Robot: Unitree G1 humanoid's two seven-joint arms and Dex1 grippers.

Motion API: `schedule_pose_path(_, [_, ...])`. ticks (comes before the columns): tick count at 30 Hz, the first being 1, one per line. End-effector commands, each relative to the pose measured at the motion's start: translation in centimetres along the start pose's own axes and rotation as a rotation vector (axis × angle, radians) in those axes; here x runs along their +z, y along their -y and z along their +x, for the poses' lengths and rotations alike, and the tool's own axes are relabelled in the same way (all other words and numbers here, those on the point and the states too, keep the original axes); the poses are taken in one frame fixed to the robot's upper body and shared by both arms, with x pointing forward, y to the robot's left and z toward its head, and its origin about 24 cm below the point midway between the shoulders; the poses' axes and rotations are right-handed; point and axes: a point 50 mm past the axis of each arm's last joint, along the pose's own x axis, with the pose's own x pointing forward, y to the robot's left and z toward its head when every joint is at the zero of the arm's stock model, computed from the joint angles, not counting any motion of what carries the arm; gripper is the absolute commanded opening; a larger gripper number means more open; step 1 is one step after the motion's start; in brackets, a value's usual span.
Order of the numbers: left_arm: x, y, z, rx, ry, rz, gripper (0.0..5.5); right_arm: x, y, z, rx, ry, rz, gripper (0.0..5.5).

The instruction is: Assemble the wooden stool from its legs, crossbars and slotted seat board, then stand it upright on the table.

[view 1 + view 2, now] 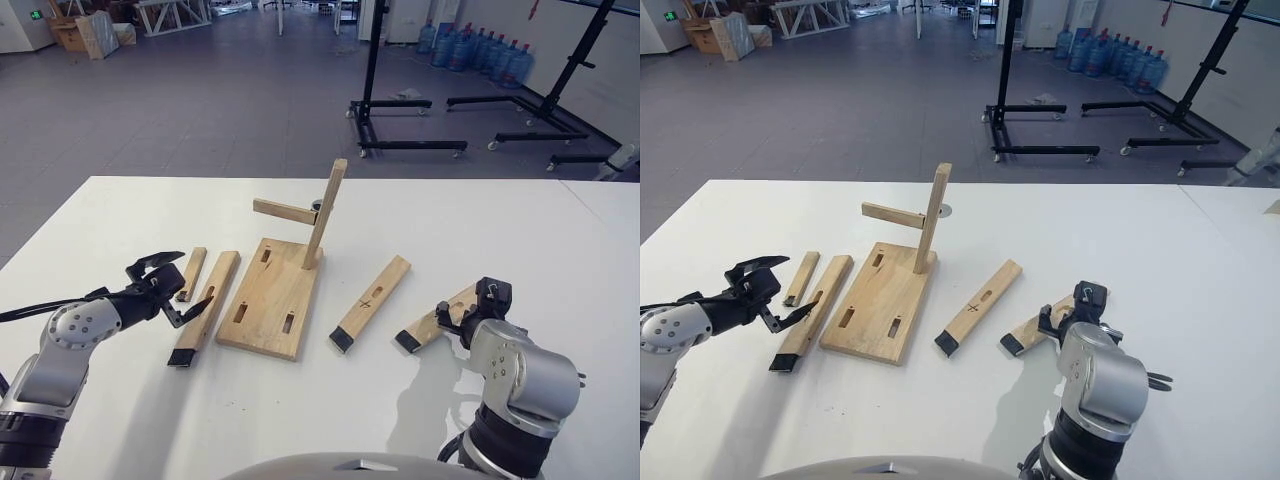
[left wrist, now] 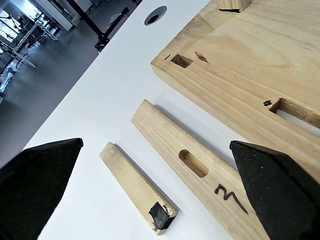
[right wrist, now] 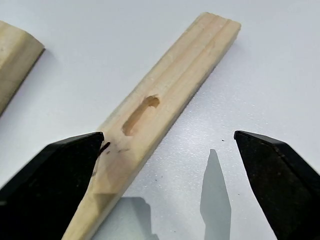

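Observation:
The slotted seat board [image 1: 270, 290] lies flat mid-table. One leg [image 1: 325, 215] stands upright in it, with a crossbar [image 1: 283, 210] sticking out to the left. Left of the board lie a slotted leg [image 1: 207, 305] and a short crossbar [image 1: 192, 273]. My left gripper [image 1: 178, 285] hovers open just over these two; its wrist view shows the leg [image 2: 195, 165], the crossbar [image 2: 135, 187] and the board [image 2: 250, 65]. Another leg [image 1: 372, 302] lies right of the board. My right gripper [image 1: 470, 305] is open above the far-right leg [image 1: 435, 322], whose slot [image 3: 145, 112] lies between its fingers.
The white table [image 1: 520, 230] has a round cable hole [image 1: 318, 205] behind the upright leg. Bare tabletop stretches to the right and along the front edge. Black wheeled stands [image 1: 405, 120] and water bottles [image 1: 480, 45] are on the floor beyond.

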Motion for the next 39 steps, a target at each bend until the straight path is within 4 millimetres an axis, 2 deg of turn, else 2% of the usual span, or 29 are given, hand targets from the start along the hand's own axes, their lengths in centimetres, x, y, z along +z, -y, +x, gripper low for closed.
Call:
schedule_pose_path(1, [0.1,0.1,0.2,0.015,-0.002,-0.001,5.4,-0.9,-4.4,-0.5,0.189,-0.113,0.144,4.82])
schedule_pose_path(7, [0.1,0.4,0.1,0.028,0.0,-0.015,5.4,-0.6,-6.7,-2.0,0.368,-0.084,0.164,4.82])
schedule_pose_path(10, [0.0,0.7,0.2,0.023,-0.004,-0.022,5.4,-1.7,-7.6,-2.4,0.488,-0.126,0.174,4.82])
schedule_pose_path(15, [0.0,0.8,0.0,0.01,-0.01,-0.021,5.4,-3.7,-6.9,-2.5,0.434,-0.17,0.108,4.82])
schedule_pose_path(20, [0.1,0.8,0.1,0.008,-0.012,-0.026,5.4,-3.6,-7.4,-2.6,0.541,-0.148,-0.03,4.82])
schedule_pose_path(24, [0.3,0.9,0.3,0.009,-0.01,-0.03,5.4,-3.6,-5.6,-0.5,0.505,-0.183,-0.293,4.82])
schedule_pose_path(30, [0.5,1.3,0.5,0.001,-0.004,-0.035,5.4,-3.0,-4.0,-0.2,0.45,-0.158,-0.47,4.82])
schedule_pose_path(35, [0.5,1.4,0.3,0.007,-0.009,-0.042,5.4,-2.1,-2.0,0.2,0.456,-0.171,-0.527,4.82])
schedule_pose_path(39, [0.5,1.6,0.5,0.0,-0.009,-0.044,5.4,-0.9,-2.7,0.0,0.546,-0.156,-0.477,4.82])
